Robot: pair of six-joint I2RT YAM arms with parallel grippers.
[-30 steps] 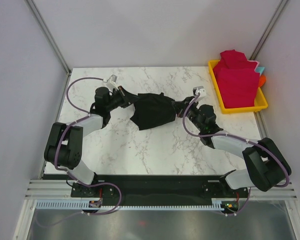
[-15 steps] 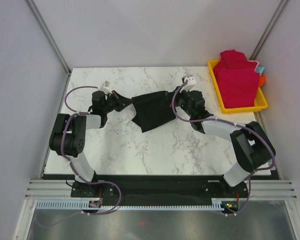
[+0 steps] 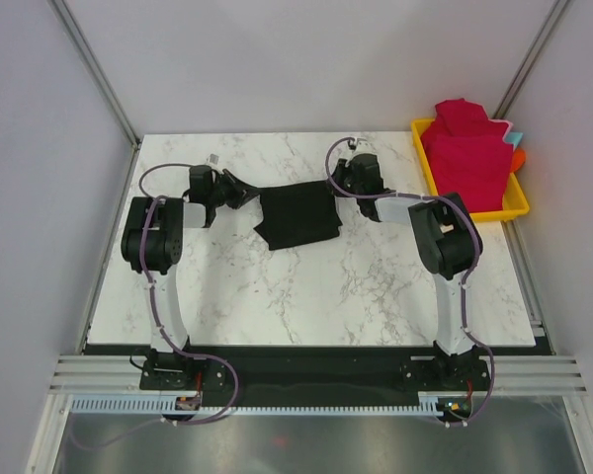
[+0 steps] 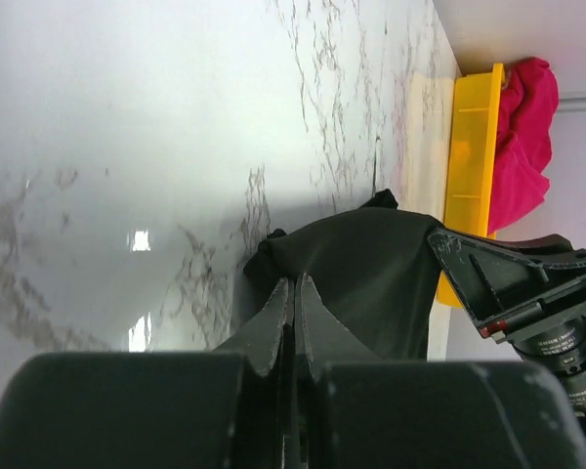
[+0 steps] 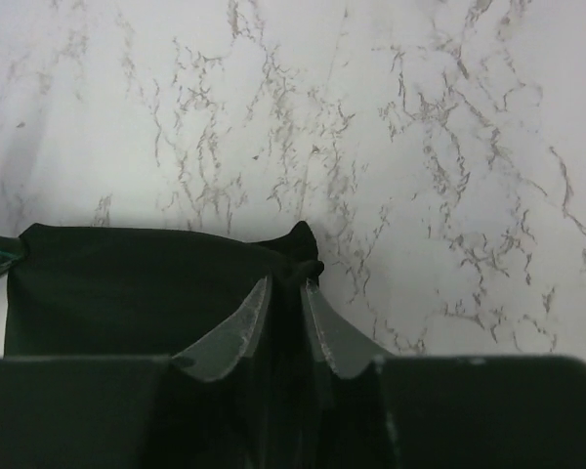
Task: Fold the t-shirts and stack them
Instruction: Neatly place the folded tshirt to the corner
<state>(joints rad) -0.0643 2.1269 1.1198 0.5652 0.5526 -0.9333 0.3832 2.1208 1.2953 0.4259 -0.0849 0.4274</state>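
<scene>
The black t-shirt (image 3: 296, 213) lies partly folded on the far middle of the marble table (image 3: 277, 286), stretched between my two grippers. My left gripper (image 3: 249, 196) is shut on its far left corner; in the left wrist view the jaws (image 4: 293, 283) pinch the black cloth (image 4: 371, 283). My right gripper (image 3: 334, 186) is starting to open at its far right corner; in the right wrist view the jaws (image 5: 285, 283) are still around a bunched corner of the black cloth (image 5: 127, 283). Crimson-red t-shirts (image 3: 466, 153) are stacked in the yellow tray (image 3: 479, 213) at the far right.
The yellow tray (image 4: 469, 176) with red cloth (image 4: 523, 137) also shows in the left wrist view. Grey walls stand behind and beside the table. Both arms reach far back, their cables looping above the table.
Both grippers have moved toward the far edge of the table, carrying the black t-shirt's corners with them. The shirt has been pulled farther back and drawn flatter.
</scene>
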